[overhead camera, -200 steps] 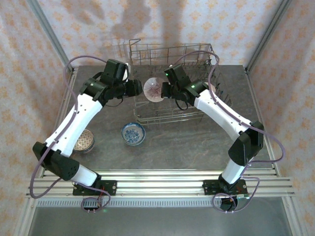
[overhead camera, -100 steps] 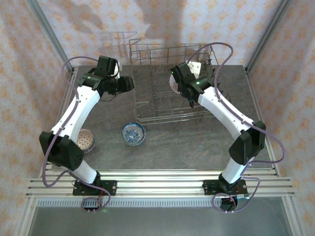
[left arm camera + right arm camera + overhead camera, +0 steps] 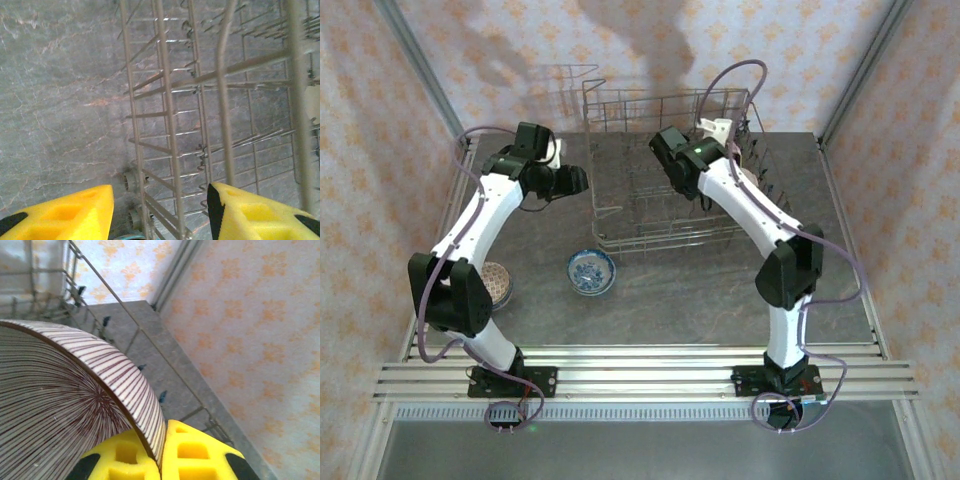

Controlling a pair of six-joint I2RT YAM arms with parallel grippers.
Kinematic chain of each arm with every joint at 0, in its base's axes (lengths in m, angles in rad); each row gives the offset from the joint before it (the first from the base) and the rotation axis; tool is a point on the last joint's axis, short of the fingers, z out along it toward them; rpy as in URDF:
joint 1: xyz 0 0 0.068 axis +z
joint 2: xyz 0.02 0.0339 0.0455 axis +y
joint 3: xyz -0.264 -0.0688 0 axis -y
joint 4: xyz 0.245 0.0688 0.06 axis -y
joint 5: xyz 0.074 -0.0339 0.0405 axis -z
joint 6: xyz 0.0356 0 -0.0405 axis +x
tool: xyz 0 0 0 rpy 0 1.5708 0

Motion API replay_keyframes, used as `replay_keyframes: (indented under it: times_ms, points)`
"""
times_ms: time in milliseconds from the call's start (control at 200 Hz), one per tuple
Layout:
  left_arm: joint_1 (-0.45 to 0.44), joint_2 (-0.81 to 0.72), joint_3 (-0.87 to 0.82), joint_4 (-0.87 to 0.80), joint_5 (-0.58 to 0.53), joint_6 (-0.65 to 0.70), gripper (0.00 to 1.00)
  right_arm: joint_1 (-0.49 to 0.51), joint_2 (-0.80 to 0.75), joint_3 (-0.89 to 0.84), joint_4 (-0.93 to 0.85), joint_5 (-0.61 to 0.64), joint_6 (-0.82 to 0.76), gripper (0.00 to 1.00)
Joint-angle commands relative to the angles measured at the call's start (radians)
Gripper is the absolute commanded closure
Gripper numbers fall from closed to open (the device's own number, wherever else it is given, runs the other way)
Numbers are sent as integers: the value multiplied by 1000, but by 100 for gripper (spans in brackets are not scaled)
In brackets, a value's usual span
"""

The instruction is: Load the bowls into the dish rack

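As counted across the views, the bowls number at least four and the dish rack [image 3: 655,242] one, standing at the back of the tabletop [image 3: 700,290].
- Striped bowl [image 3: 60,410]: rim clamped in the right gripper [image 3: 161,460], over the rack.
- Blue bowl [image 3: 591,271]: on the tabletop, in front of the rack.
- Lattice bowl [image 3: 497,283]: on the tabletop, beside the left arm.
- Left gripper [image 3: 160,210]: parted, empty, at the rack's left side.
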Motion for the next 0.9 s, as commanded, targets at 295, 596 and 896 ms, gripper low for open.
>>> replay_keyframes:
  times_ms: [295, 596, 896]
  points:
    - [10, 41, -68, 49, 36, 25, 48, -10, 288, 310, -538, 258, 336, 100]
    - [10, 65, -66, 35, 42, 42, 48, -29, 328, 234, -538, 242, 374, 100]
    - [10, 59, -104, 52, 52, 42, 48, -42, 387, 203, -540, 267, 385, 100]
